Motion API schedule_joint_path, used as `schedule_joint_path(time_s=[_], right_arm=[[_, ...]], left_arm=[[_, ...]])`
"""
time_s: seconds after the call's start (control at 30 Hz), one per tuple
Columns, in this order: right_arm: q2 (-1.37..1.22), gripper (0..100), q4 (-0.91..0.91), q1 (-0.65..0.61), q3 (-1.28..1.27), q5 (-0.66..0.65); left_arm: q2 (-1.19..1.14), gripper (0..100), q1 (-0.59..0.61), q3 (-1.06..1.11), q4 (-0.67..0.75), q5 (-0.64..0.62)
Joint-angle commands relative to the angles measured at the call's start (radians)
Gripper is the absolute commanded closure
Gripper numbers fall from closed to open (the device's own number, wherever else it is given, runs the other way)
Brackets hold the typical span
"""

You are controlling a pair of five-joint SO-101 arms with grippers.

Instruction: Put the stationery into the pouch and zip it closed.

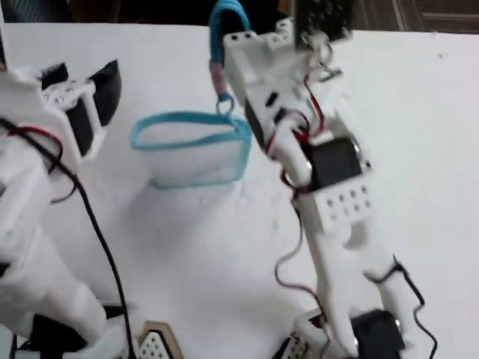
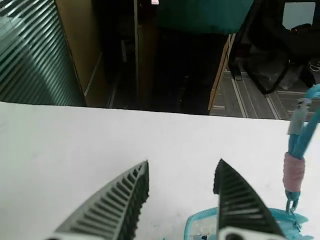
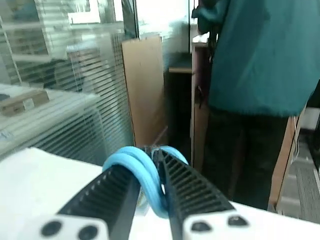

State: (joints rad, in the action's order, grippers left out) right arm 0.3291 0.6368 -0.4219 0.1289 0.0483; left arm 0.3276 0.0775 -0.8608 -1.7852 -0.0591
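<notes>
Two arms stand over the white bench [image 1: 419, 97]. The clear plastic pouch with blue trim [image 1: 196, 153] sits left of centre in the high view. Its blue rim is spread into an open loop, so the zip looks unclosed. A light blue looped strap [image 1: 222, 34] with a pink wrapped section [image 1: 219, 75] rises from the pouch's upper right corner towards the top of the frame.

The right hand [image 3: 156, 155] is clamped tight on that strap [image 3: 142, 172], holding it up off the bench. In the high view its arm fills the centre and lower right. The left hand [image 2: 182, 165] has its fingers spread wide and holds nothing. It hangs at the upper left of the high view, beside the pouch and apart from it. In the left wrist view the pouch's rim [image 2: 197, 221] lies low in the frame.

Whether any stationery is inside the pouch cannot be told through its clear wall. Going by the open mouth, the zipping is not yet done. The grip on the strap looks like preparation for steadying or pulling at that corner, so the task seems to be in its later part but unfinished.
</notes>
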Motion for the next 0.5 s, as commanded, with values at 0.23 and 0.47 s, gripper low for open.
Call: schedule_joint_path(time_s=[0.23,0.47], right_arm=[[-0.139,98.3,0.004,0.162,0.098,0.009],[-0.145,98.3,0.001,0.213,0.1,0.009]], left_arm=[[0.203,77,-0.174,0.483,0.029,0.104],[0.291,77,-0.349,0.767,0.173,0.104]])
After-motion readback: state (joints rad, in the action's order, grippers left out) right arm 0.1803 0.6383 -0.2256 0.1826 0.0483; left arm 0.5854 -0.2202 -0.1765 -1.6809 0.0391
